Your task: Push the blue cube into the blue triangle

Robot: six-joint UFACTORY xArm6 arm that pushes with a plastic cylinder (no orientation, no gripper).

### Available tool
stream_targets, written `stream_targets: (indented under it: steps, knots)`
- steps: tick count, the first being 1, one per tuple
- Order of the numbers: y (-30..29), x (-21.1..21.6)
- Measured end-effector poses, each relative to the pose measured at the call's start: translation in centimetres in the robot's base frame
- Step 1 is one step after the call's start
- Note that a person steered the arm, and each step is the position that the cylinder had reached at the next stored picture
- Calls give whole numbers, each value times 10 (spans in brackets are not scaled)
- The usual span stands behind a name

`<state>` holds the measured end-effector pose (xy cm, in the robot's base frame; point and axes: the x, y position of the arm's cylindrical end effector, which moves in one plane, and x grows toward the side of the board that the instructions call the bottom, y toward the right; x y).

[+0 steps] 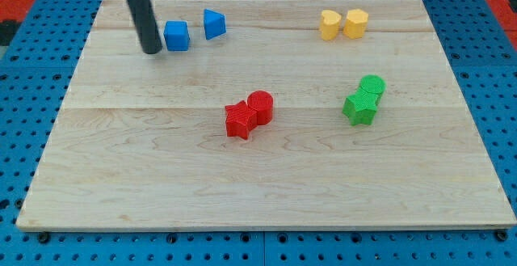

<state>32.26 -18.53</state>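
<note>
Camera view: my tip [151, 50] just left of blue cube [176, 35].

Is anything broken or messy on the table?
Nothing stands out. The blocks sit in tidy colour pairs on the wooden board, none tipped or damaged. My tip rests just to the view's left of the blue cube, with the blue triangle a small gap further right.

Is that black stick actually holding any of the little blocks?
No, nothing is held. My tip only pushes; it stands just to the view's left of the blue cube, with the blue triangle beyond.
</note>
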Motion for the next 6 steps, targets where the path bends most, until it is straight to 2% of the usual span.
stream_targets:
  steps: [2,4,6]
  knots:
    - [20,-5]
    - [74,-35]
    - [84,-98]
